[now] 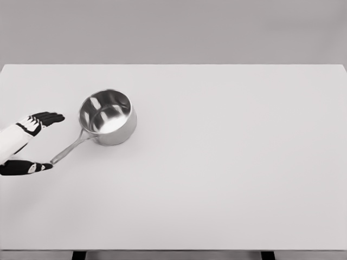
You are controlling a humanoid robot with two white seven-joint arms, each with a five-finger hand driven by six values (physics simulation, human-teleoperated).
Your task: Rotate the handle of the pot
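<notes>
A shiny steel saucepan point(107, 116) stands upright on the white table point(227, 162), left of the middle. Its long thin handle point(69, 149) points toward the lower left. My left hand point(57, 141) comes in from the left edge and is open. Its black fingers point(47, 117) stretch out above the handle, level with the pot's left side. Its thumb point(32, 167) lies below, with the tip just beside the handle's end; I cannot tell whether they touch. The hand holds nothing. My right arm is out of view.
The table's far edge runs across the top against a grey wall, and its near edge runs along the bottom of the picture. Two dark table legs point(79, 255) show beneath the near edge.
</notes>
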